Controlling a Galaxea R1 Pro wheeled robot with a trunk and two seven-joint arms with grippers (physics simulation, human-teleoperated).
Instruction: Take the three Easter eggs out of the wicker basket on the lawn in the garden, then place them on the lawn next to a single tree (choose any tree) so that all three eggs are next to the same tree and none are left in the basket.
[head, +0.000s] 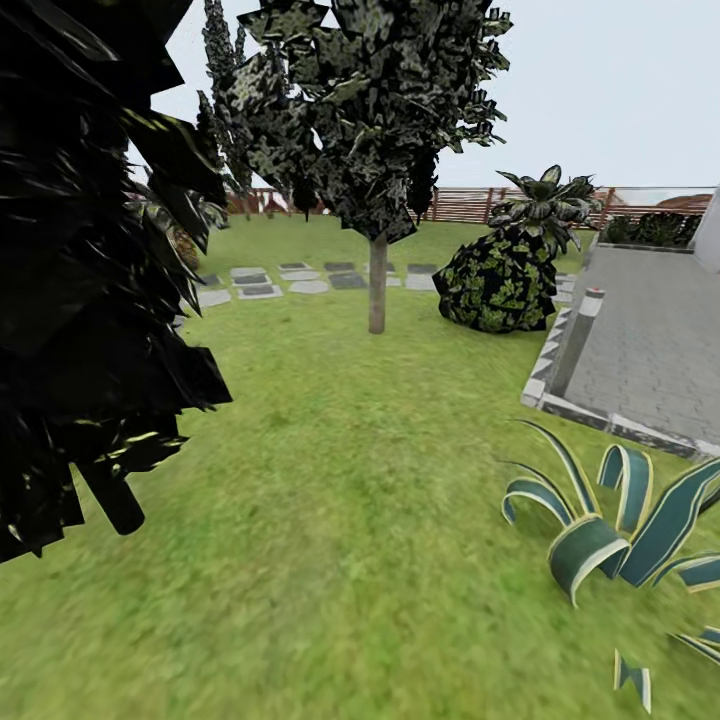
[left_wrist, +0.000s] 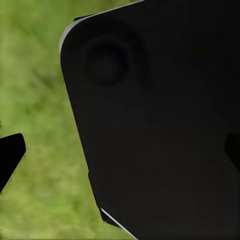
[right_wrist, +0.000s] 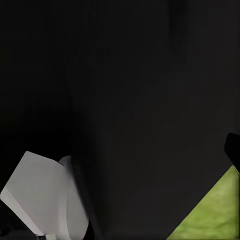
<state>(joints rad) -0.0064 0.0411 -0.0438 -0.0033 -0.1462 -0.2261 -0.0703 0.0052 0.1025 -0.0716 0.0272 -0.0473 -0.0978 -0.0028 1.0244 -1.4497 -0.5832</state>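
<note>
Lawn (head: 330, 520): mottled green grass, wide and bare ahead of me in my head view. Tree (head: 377, 285): pale grey trunk, speckled green crown, standing upright on the grass well ahead, centre. Black-leaved tree (head: 90, 250): close at my left, crowding that edge. Round bush (head: 498, 280): right of the pale trunk. Striped spiky plant (head: 610, 530): near right. Paved area (head: 660, 340) with stone kerb and a short post (head: 578, 340): bounds the grass at right. Stepping stones (head: 300, 280) and wooden fence (head: 470, 205): far end. My pincers: dark housing blocks both wrist views, grass behind; wide or narrow, I cannot tell
</note>
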